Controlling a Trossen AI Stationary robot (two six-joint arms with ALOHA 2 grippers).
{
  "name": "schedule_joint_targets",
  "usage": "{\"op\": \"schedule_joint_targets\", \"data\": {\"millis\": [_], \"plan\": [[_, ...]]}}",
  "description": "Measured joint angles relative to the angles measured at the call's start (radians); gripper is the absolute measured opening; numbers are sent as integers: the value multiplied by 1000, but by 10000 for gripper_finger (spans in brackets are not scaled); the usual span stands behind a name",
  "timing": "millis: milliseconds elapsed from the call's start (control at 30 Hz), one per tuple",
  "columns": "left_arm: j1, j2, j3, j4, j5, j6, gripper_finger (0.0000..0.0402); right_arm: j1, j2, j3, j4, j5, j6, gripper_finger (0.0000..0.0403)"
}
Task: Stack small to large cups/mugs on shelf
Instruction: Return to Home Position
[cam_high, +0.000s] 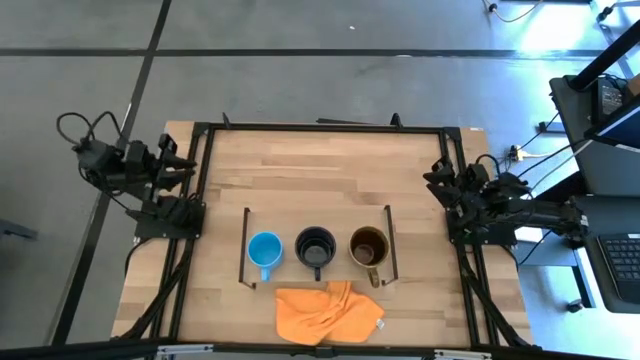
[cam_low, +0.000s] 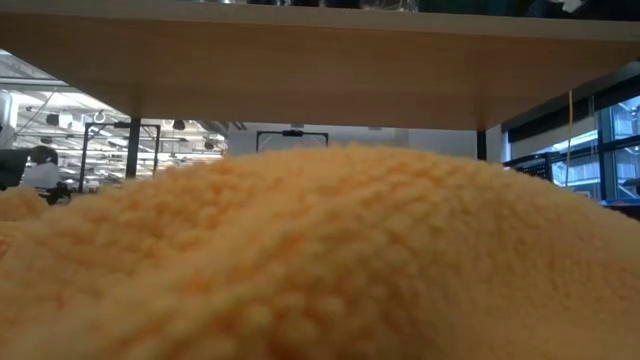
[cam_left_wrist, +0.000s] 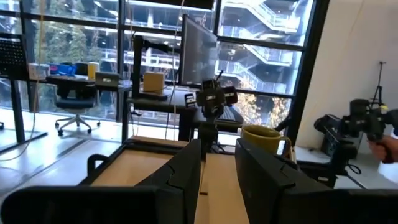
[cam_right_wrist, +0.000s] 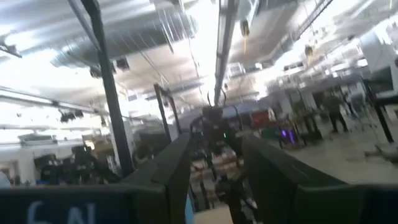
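Three mugs stand upright in a row on the low light-wood shelf (cam_high: 340, 222) with black end frames: the small light-blue mug (cam_high: 265, 250) on the left, the black mug (cam_high: 315, 245) in the middle, the olive-brown mug (cam_high: 369, 245) on the right. The olive-brown mug also shows in the left wrist view (cam_left_wrist: 264, 140). My left gripper (cam_high: 188, 166) is raised near the table's far left corner, open and empty. My right gripper (cam_high: 436, 186) is raised near the table's right edge, open and empty. Both are well away from the mugs.
A crumpled orange cloth (cam_high: 328, 312) lies on the table in front of the shelf, near the front edge. It fills most of the low view (cam_low: 320, 260), with the shelf board (cam_low: 320, 70) above it. A black frame (cam_high: 320, 128) runs around the tabletop.
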Motion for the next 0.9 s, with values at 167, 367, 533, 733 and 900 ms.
{"op": "schedule_joint_targets", "data": {"millis": [167,367,533,733,900], "plan": [[0,0,-82,133,20,19,94,0,-22,-90,126,0,30,147],[0,0,-201,352,133,40,94,0,-25,-112,132,1,77,147],[0,0,-252,619,316,125,94,0,-25,-112,142,1,80,147],[0,0,-312,932,415,156,94,0,-25,-112,143,1,101,147],[1,0,-439,1088,332,151,94,0,-25,-112,142,1,98,147]]}}
